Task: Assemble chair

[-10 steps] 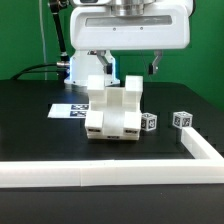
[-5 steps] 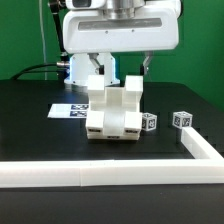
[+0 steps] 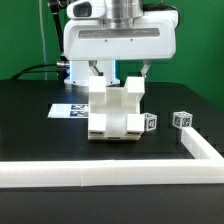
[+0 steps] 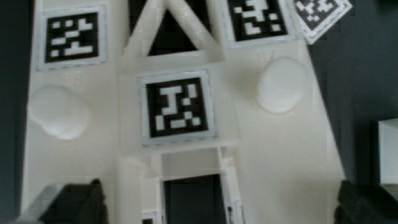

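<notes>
The white chair assembly (image 3: 115, 110) stands on the black table, several blocky pieces joined, with a tagged cube (image 3: 149, 122) at its right foot. A loose small white tagged cube (image 3: 181, 119) lies further toward the exterior view's right. My gripper (image 3: 122, 72) is open just above the assembly, one finger (image 3: 97, 72) on each side of its top. In the wrist view the chair's white tagged panel (image 4: 178, 110) fills the picture, and my gripper (image 4: 217, 205) shows only as dark fingertips (image 4: 71, 205) on either side of it. Nothing is held.
The marker board (image 3: 68, 110) lies flat behind the assembly toward the exterior view's left. The long low white border rail (image 3: 110, 175) runs along the front and turns back at the right (image 3: 200, 148). The robot's base (image 3: 80, 68) stands behind.
My gripper has come down from above toward the top of the chair assembly, its fingers still spread. The chair parts have shifted slightly; the cubes have not moved.
</notes>
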### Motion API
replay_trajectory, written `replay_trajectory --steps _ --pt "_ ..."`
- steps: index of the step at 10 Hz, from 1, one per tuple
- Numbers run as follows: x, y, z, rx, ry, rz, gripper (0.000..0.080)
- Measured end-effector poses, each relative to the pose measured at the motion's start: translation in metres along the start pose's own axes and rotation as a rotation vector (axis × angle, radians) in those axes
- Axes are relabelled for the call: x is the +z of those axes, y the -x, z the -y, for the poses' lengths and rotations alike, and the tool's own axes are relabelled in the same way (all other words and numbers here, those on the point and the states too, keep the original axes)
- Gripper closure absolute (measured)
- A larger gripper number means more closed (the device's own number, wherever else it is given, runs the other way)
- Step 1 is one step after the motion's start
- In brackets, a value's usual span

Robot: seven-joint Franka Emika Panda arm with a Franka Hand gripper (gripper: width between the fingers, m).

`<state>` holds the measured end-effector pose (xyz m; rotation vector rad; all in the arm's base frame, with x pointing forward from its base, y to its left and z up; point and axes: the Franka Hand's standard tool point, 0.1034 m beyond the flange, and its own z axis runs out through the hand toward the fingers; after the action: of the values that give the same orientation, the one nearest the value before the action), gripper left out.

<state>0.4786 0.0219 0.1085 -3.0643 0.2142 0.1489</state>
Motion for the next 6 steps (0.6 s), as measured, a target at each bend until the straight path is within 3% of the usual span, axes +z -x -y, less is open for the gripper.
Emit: replay_trajectory --steps 4,6 --pt "0.003 -0.007 -0.004 0.004 0.008 -0.012 0.0151" --pt "0.002 -0.021 -0.003 0.001 0.014 -0.049 0.0151"
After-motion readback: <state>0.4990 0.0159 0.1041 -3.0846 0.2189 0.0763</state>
